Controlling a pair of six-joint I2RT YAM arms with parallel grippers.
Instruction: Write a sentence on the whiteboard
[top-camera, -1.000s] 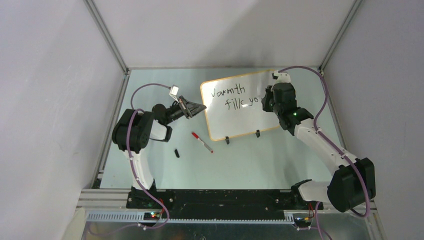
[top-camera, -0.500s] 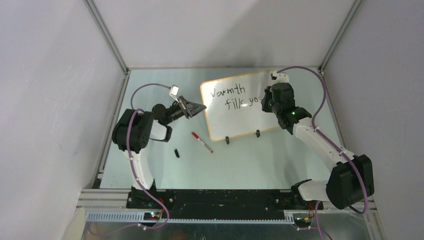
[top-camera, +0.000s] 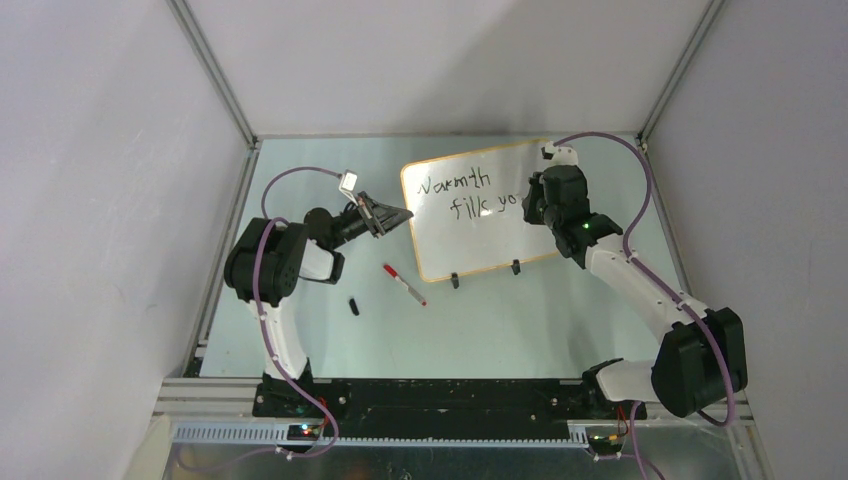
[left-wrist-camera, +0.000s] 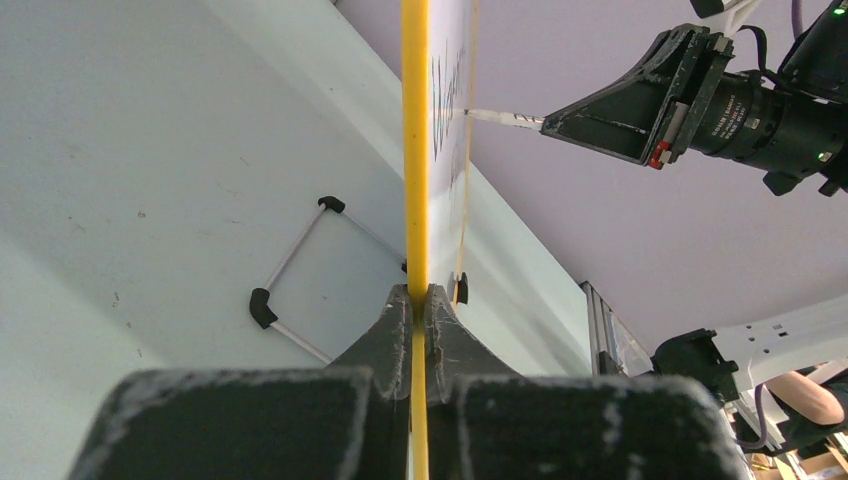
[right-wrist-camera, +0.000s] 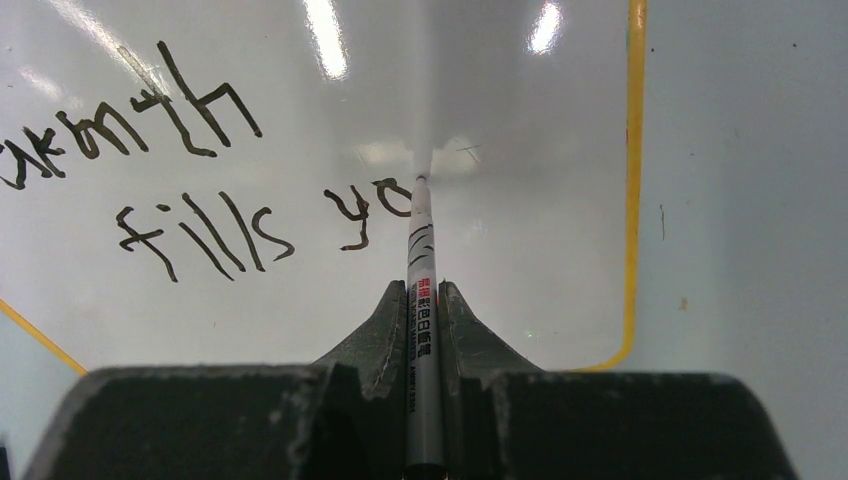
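While your left pincer (left-wrist-camera: 418, 300) pinches the left edge of the whiteboard (top-camera: 480, 245) on the tabletop (top-camera: 500, 320), your right pincer (right-wrist-camera: 424, 290), clamped on the marker (right-wrist-camera: 422, 260), has the sentence (right-wrist-camera: 240, 215) at "Warmth fills yo", leaving "ur day" to write.

Rear end of the marker (right-wrist-camera: 421, 270) out of sight between the right fingers (right-wrist-camera: 470, 340); start of the sentence (right-wrist-camera: 236, 232) off-frame to their left.

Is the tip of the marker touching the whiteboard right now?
Touching. In the left wrist view, the marker, held in the right gripper, runs straight to the face of the whiteboard, seen edge-on, with no gap at the tip.
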